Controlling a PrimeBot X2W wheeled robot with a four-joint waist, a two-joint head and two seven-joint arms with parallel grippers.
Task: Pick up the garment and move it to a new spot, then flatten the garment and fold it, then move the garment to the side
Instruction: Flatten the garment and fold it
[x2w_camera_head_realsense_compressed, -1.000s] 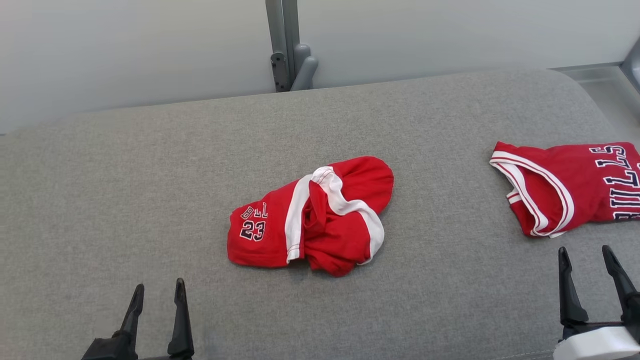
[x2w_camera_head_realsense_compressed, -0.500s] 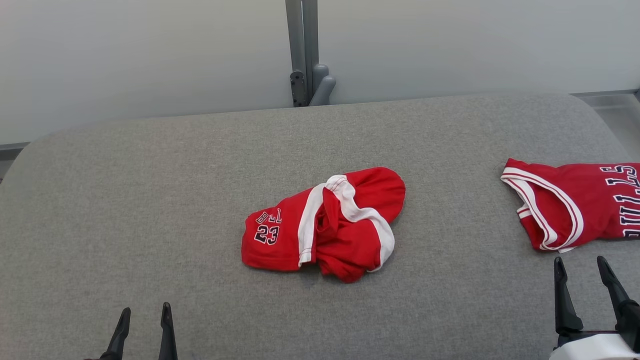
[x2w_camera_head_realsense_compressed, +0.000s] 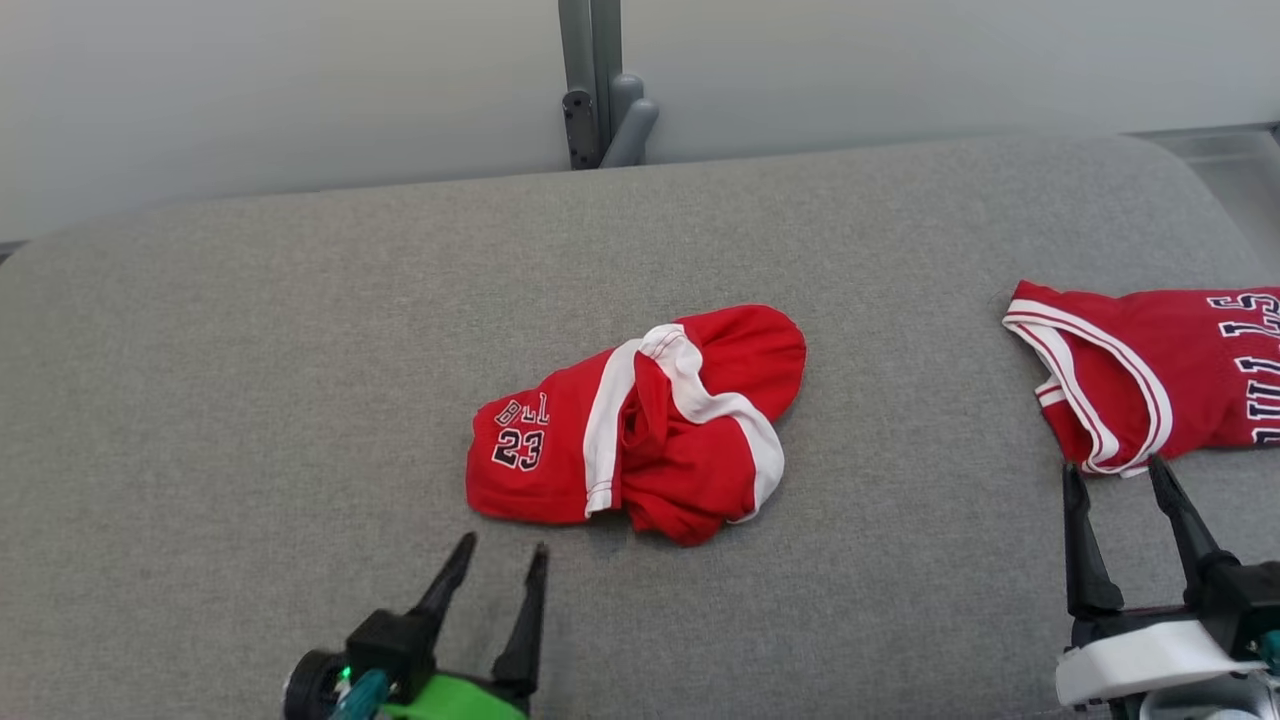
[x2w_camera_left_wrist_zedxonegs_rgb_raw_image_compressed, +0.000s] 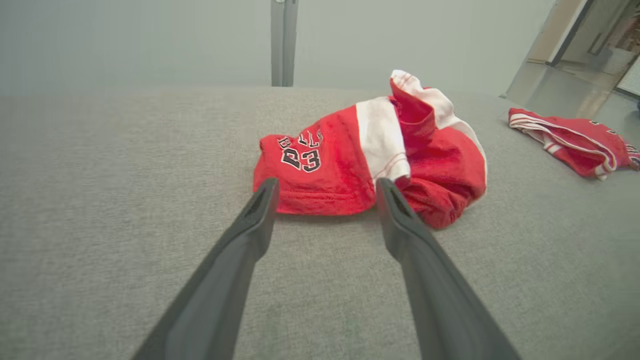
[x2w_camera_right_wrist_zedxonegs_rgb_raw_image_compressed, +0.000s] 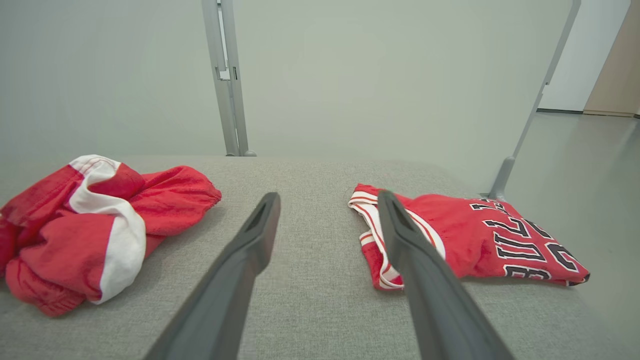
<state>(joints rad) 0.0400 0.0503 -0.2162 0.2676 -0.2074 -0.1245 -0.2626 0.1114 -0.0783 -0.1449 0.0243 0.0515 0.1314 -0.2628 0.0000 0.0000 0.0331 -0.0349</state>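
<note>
A crumpled pair of red shorts (x2w_camera_head_realsense_compressed: 640, 428) with white stripes and the number 23 lies bunched in the middle of the grey padded surface (x2w_camera_head_realsense_compressed: 250, 350); it shows too in the left wrist view (x2w_camera_left_wrist_zedxonegs_rgb_raw_image_compressed: 370, 155) and the right wrist view (x2w_camera_right_wrist_zedxonegs_rgb_raw_image_compressed: 95, 225). My left gripper (x2w_camera_head_realsense_compressed: 502, 548) stands open just short of the shorts' near edge, its fingertips (x2w_camera_left_wrist_zedxonegs_rgb_raw_image_compressed: 265, 187) close to the fabric, nothing between them. At the right, my right gripper (x2w_camera_head_realsense_compressed: 1115, 470) is open and empty, its tips near the lower edge of a folded red jersey (x2w_camera_head_realsense_compressed: 1150, 375).
The folded red jersey (x2w_camera_right_wrist_zedxonegs_rgb_raw_image_compressed: 470, 235) with white trim and dark lettering lies near the surface's right end. A grey metal post with a bracket (x2w_camera_head_realsense_compressed: 598, 90) rises behind the far edge against a pale wall. Bare floor (x2w_camera_right_wrist_zedxonegs_rgb_raw_image_compressed: 575, 165) lies beyond the right end.
My left gripper has come forward and to the right, up to the shorts' near edge. The right gripper has moved forward toward the jersey. The camera has shifted slightly.
</note>
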